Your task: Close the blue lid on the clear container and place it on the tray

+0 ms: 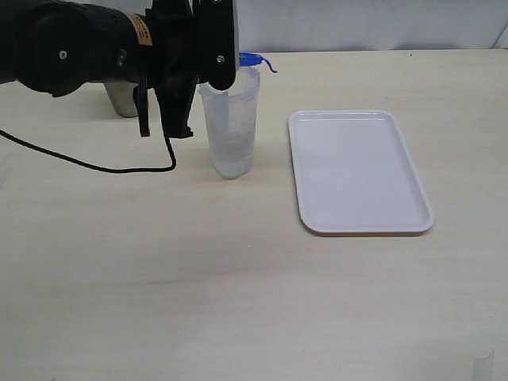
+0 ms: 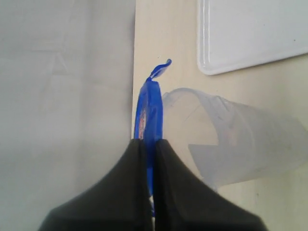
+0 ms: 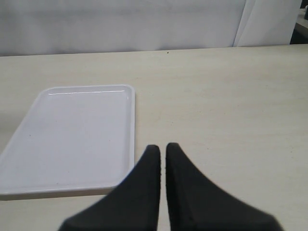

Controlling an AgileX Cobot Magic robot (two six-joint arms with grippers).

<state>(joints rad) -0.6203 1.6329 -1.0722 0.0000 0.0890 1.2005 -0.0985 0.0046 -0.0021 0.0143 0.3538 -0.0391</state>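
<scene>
The clear container (image 1: 231,131) stands upright on the table, left of the white tray (image 1: 357,171). My left gripper (image 1: 225,68) is at the container's rim, shut on the blue lid (image 1: 254,60); one tab of the lid sticks out to the right. In the left wrist view the blue lid (image 2: 149,108) is edge-on between my fingers (image 2: 149,142), right beside the mouth of the clear container (image 2: 245,144). I cannot tell whether they touch. The right gripper (image 3: 163,148) is shut on nothing, beside the tray (image 3: 72,134), and is out of the exterior view.
A grey steel cup (image 1: 123,99) stands behind the left arm, partly hidden. A black cable (image 1: 95,164) loops over the table left of the container. The tray's corner (image 2: 250,33) lies just right of the container. A white wall backs the table.
</scene>
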